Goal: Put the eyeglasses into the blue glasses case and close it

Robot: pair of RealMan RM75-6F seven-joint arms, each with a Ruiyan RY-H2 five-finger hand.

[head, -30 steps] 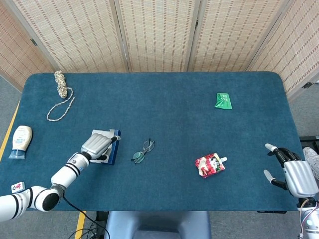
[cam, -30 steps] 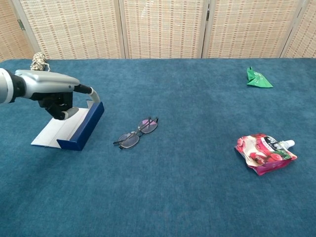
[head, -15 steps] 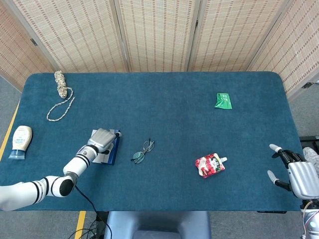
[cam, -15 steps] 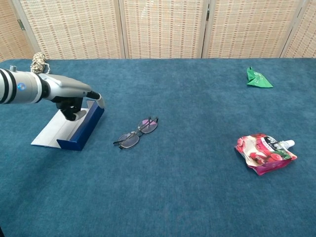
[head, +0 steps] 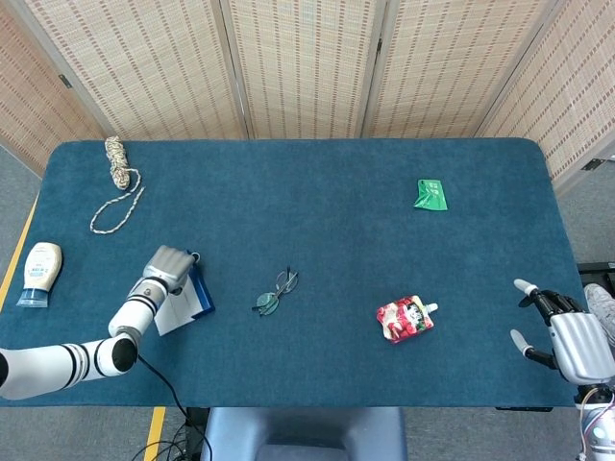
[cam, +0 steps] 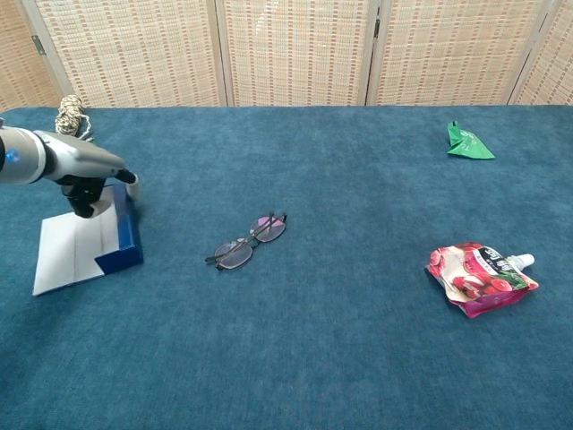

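Left robot hand [head: 167, 268] over the far end of the boxy blue glasses case [cam: 85, 246], pale-lined, beside thin wire-framed eyeglasses [cam: 248, 241]

left hand [head: 168, 268]: its fingers sit over the far end of the blue glasses case [cam: 85, 247]; whether they grip or only rest there cannot be told.
left arm: cut off by the left edge in both views.
right hand [head: 567, 338]: seen only in the head view, at the lower right corner; its wrist runs off the bottom edge, and it falls outside the chest view.
eyeglasses [cam: 247, 241]: the thin frame is too fine to tell whether the arms are folded.
red pouch [cam: 481, 277]: print too small to read.
white bottle [head: 40, 272]: label unreadable.
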